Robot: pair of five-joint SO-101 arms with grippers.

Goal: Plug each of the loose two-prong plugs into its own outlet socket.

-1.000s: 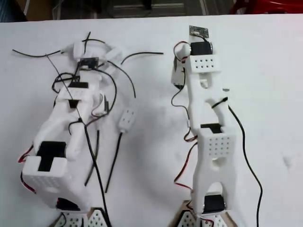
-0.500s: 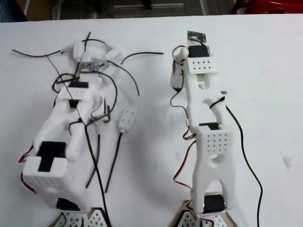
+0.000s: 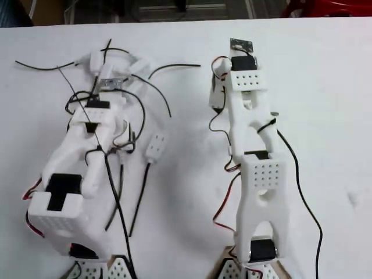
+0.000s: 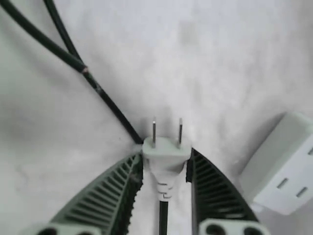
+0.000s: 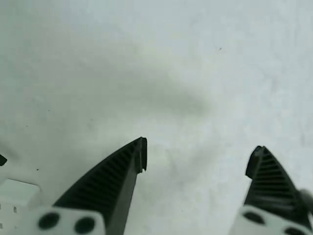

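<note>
White plastic makes up the left arm point(image 3: 75, 168) and the right arm point(image 3: 261, 174), which stand side by side at the near edge of the white worktop point(image 3: 337, 116). A little farther out, between them, lies a small white socket block on a black cord point(image 3: 157, 145). It lies flat, ready for a plug.

Farther on, the left hand point(image 4: 165, 159) is squeezed tight on a white two-prong plug point(image 4: 166, 147). The dark ribbed fingers point(image 4: 107, 196) press on both sides of its body, so the two metal prongs point(image 4: 154, 132) stick out in front, free to go into holes. The plug's own cord runs back between the fingers. Near the plug sits a white outlet socket with slots point(image 4: 281, 174), turned a bit sideways to the prongs. I think the hand must turn the plug to line up with those slots before it pushes. If not, the prongs could bump the face and shove the light socket away. The plug is not in yet.

The right hand point(image 5: 199, 152) hangs wide open with nothing in it, over bare worktop. It could help by holding a socket in place.

Farthest off, thin black loose cords point(image 3: 180, 65) curl around more small white pieces point(image 3: 93, 58) — I cannot tell if those are plugs or sockets.
</note>
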